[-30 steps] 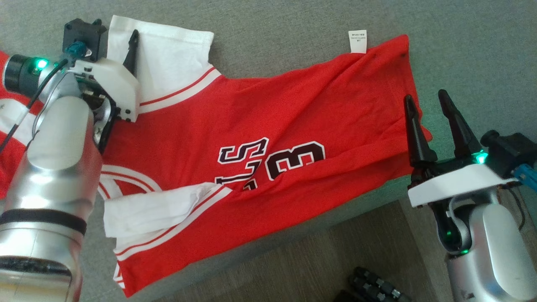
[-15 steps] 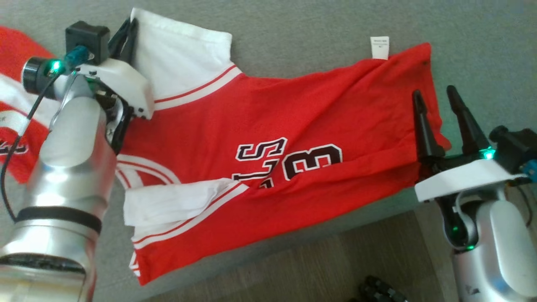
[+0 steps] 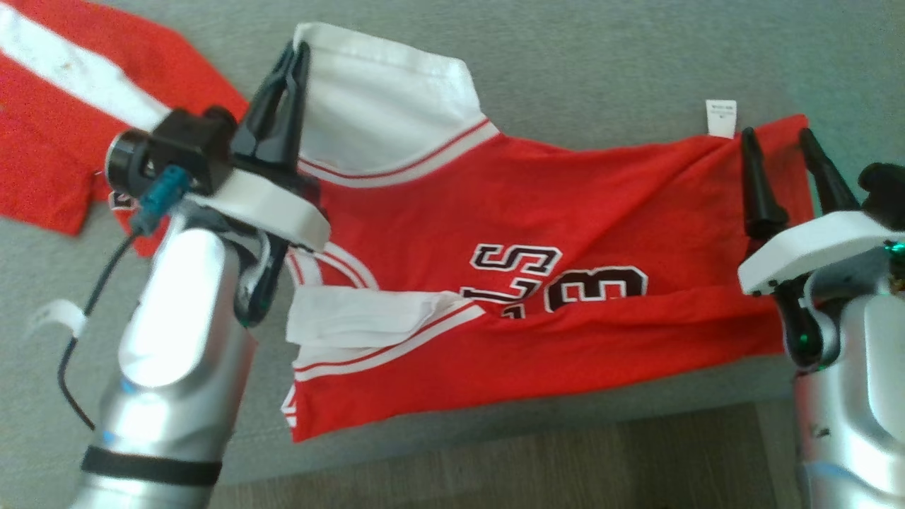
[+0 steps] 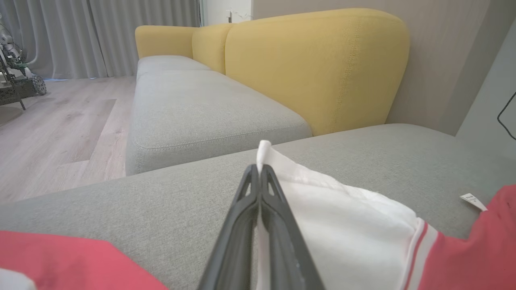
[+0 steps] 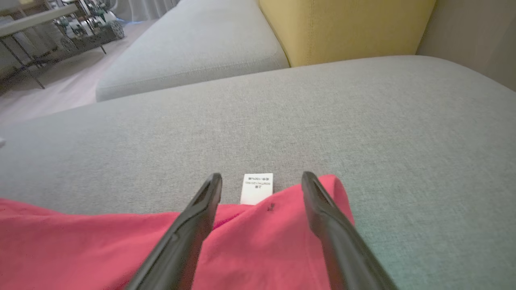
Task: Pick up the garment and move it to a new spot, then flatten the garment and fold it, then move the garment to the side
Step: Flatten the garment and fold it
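Observation:
The garment [image 3: 537, 205], a red jersey with white sleeves and black lettering, lies spread on a grey cushion [image 3: 565, 63]. My left gripper [image 3: 295, 58] is shut on the far edge of its upper white sleeve [image 3: 382, 106]. In the left wrist view the gripper [image 4: 260, 174] pinches that white sleeve [image 4: 342, 225], and a tip of cloth sticks up past the fingertips. My right gripper [image 3: 775, 138] stands open over the jersey's far hem corner. In the right wrist view the gripper [image 5: 262, 179] straddles the red hem [image 5: 262, 241] just short of the white label [image 5: 257, 188].
Another red and white cloth [image 3: 71, 134] lies on the cushion at the upper left. The cushion's front edge [image 3: 537, 417] drops to a wooden floor [image 3: 565, 466]. A yellow sofa back [image 4: 314, 64] rises behind a second grey seat [image 4: 193, 104].
The head camera has shifted. My left gripper has closed on the white sleeve's edge. My right gripper has moved forward over the hem toward the label, still open.

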Controlling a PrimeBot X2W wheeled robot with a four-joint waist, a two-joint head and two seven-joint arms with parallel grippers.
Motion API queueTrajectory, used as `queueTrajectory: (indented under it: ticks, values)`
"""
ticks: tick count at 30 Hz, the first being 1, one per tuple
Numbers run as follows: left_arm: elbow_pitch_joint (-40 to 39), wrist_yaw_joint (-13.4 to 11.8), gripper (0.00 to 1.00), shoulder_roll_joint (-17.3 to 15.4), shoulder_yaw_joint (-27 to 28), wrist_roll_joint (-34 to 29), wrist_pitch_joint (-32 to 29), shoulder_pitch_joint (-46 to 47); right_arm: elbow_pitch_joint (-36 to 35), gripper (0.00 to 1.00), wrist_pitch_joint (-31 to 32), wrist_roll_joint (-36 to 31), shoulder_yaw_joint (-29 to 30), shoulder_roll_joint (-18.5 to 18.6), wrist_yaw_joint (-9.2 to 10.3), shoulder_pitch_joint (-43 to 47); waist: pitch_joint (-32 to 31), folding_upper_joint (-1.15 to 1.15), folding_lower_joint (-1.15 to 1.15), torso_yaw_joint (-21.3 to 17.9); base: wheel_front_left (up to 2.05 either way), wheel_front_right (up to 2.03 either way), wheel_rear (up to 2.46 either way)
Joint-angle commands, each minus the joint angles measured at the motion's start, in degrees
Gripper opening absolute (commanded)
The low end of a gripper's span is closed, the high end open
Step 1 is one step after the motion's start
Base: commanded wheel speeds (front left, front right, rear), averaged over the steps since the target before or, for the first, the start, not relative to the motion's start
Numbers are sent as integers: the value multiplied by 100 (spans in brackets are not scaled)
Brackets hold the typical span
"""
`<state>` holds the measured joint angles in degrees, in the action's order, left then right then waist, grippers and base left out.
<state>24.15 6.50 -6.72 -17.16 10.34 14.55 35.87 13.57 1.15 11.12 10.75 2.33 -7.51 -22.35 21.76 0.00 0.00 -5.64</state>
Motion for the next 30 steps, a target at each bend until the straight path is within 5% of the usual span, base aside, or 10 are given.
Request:
queueTrajectory:
  ticks: [1,20,30]
  values:
    - [-369,-13,0,-93,132,36,44,30,-52,100,96,-203,26,54,2,-217,-33,0,0,193,0,0,0]
    - [-1139,7,0,18,60,78,44,-390,925,100,754,-1810,1466,54,2,-916,202,0,0,432,0,0,0]
    - [-1172,17,0,-6,51,82,44,-363,1141,100,597,-2055,1154,54,2,-1087,257,0,0,408,0,0,0]
